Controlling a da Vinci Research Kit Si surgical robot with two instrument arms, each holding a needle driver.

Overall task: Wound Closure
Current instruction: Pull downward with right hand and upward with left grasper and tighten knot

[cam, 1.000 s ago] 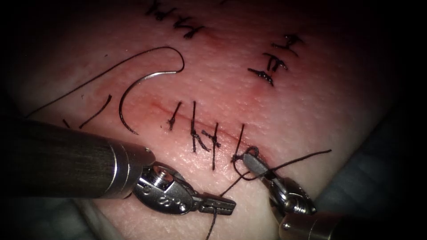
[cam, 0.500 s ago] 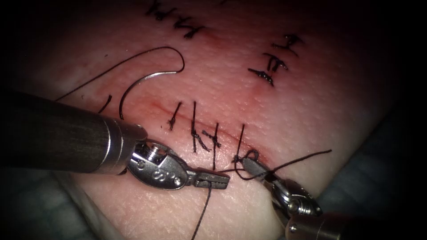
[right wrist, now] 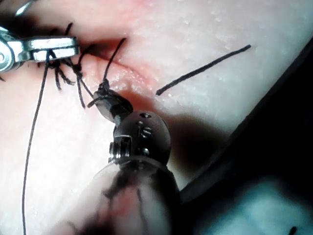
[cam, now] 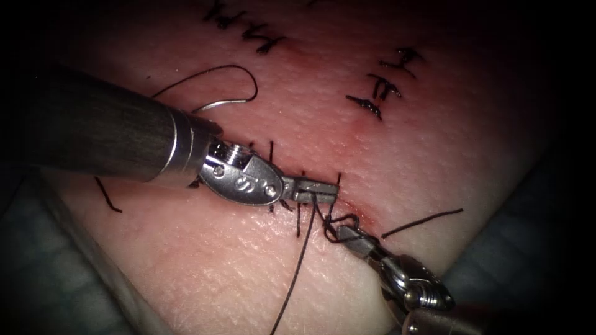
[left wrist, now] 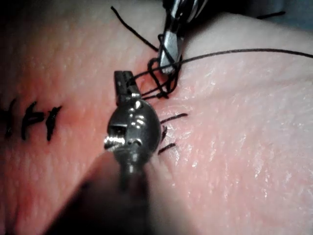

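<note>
The left tool (cam: 315, 192) has swung up from the tissue's near edge over the cut, its jaws clamped on the thread (cam: 298, 267), which trails back toward that edge. The right tool (cam: 349, 234) stays closed at the loop beside the last stitch, thread wound round its tip. The strand between them now runs short and taut, so the knot looks to be drawing down. The needle (cam: 217, 104) lies free toward the tissue's (cam: 205, 260) far-left edge, in neither tool.
</note>
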